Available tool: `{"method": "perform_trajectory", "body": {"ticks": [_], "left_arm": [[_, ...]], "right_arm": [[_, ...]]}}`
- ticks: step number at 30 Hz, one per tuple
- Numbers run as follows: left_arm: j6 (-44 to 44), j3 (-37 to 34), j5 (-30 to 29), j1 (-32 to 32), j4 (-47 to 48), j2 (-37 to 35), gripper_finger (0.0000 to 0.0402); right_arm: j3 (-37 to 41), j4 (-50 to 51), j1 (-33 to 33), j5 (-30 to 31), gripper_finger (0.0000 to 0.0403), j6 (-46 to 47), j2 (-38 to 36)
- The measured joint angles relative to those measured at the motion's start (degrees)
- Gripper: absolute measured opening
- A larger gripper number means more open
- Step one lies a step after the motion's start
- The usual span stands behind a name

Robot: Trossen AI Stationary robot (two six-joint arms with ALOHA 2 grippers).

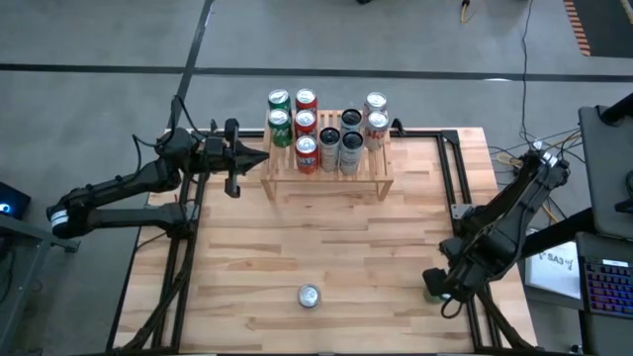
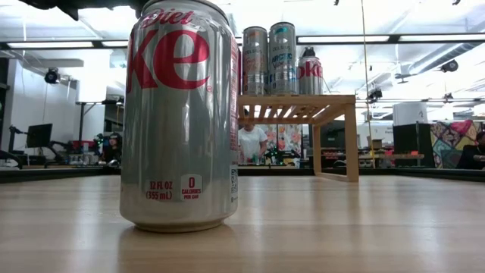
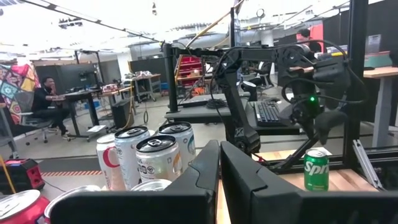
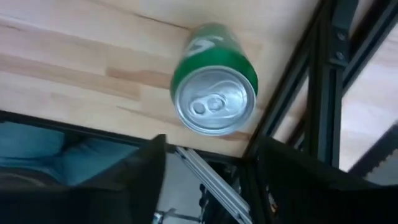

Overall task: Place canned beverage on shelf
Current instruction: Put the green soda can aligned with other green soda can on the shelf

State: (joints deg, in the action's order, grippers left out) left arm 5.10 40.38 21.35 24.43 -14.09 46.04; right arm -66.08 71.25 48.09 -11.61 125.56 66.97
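The light-wood shelf [image 1: 326,176] stands at the far middle of the wooden surface [image 1: 326,247], with ten cans crowded at its back: red, green and silver ones standing upright in close rows. From the low view, some silver cans [image 2: 269,59] rise above the slatted shelf top [image 2: 299,106].

A silver Diet Coke can [image 1: 310,296] stands upright alone near the front edge of the surface, well apart from the shelf; it fills the foreground of the low view [image 2: 182,114].

A green Sprite can [image 4: 214,93] stands upright at the front right corner of the surface, just beside the black frame rail [image 4: 311,81]. The right end effector [image 1: 435,284] hovers over that corner, its fingers [image 4: 140,180] partly open above the can's top without touching it; nothing is in its grasp. The left wrist view shows the same green can [image 3: 316,169] far off beneath the right arm.

The left end effector [image 1: 259,157] is clenched and holds nothing, pointing at the left end of the shelf, close beside the cans there.

People sit at desks in the room beyond.
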Motion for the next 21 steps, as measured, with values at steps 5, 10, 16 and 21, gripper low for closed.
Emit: {"method": "perform_trajectory", "body": {"ticks": [5, 10, 16, 21], "left_arm": [[0.1, 0.0, 0.0, 0.0, -0.5, 0.0, 0.0000], [0.1, 0.0, 0.0, 0.0, -0.5, 0.0, 0.0000], [0.1, 0.0, 0.0, 0.0, -0.5, 0.0, 0.0000], [0.1, 0.0, 0.0, 0.0, -0.5, 0.0, 0.0000]], "right_arm": [[0.0, 0.0, 0.0, -0.3, 0.0303, 0.8, 1.3], [0.0, 0.0, 0.0, -0.3, 0.0346, -0.1, 3.1], [0.0, 0.0, 0.0, -0.2, 0.0359, -0.3, 5.2], [0.0, 0.0, 0.0, -0.2, 0.0359, -1.2, 7.2]]}}
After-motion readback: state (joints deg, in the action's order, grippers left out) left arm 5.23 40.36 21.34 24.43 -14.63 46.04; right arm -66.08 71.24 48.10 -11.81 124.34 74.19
